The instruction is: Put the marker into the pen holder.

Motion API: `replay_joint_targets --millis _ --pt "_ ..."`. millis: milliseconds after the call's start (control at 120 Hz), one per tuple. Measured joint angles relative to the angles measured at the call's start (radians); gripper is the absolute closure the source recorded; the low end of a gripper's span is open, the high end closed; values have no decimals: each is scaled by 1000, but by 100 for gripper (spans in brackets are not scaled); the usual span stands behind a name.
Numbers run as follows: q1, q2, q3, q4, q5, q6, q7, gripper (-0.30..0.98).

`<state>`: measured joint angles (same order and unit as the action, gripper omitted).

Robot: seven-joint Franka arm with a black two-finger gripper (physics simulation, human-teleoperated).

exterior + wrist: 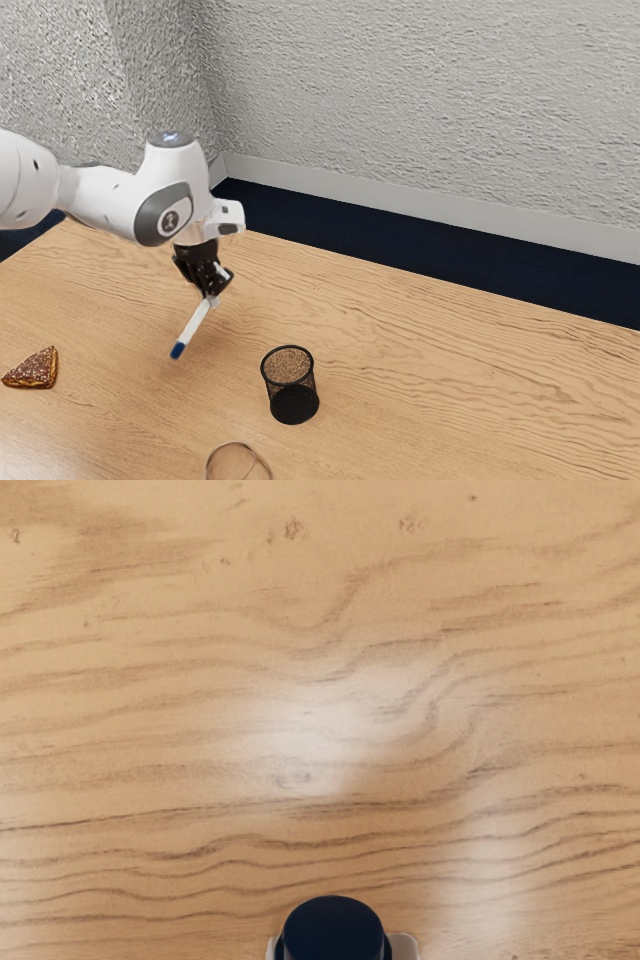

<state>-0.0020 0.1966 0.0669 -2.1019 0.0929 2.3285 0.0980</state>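
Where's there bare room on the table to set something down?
The widest bare patch of table is on the exterior view's right, bordered by the pen holder and the far edge. A smaller one lies between the brown wedge and pen holder, though the end effector holds the marker nearby. It's tighter between the pen holder and the clear round-rimmed thing.

No legible text, labels or numbers. Small emblem (170, 221) on joint cap (149, 229) of arm (100, 195), too tiny to read.
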Motion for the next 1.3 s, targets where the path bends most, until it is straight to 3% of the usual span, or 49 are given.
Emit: replay_joint_targets --millis 300,525,700,967,1300 --pt "2 -202 -208 -2 -13 -7 -36 79" --pt "-18 -234 -365 -9 -118 18 -64 78" --pt "-82 -240 -378 -68 -148 41 -87 76" --pt "16 -257 -352 -96 -160 41 -107 75" --pt "-12 -247 -351 -137 -166 57 -123 74"
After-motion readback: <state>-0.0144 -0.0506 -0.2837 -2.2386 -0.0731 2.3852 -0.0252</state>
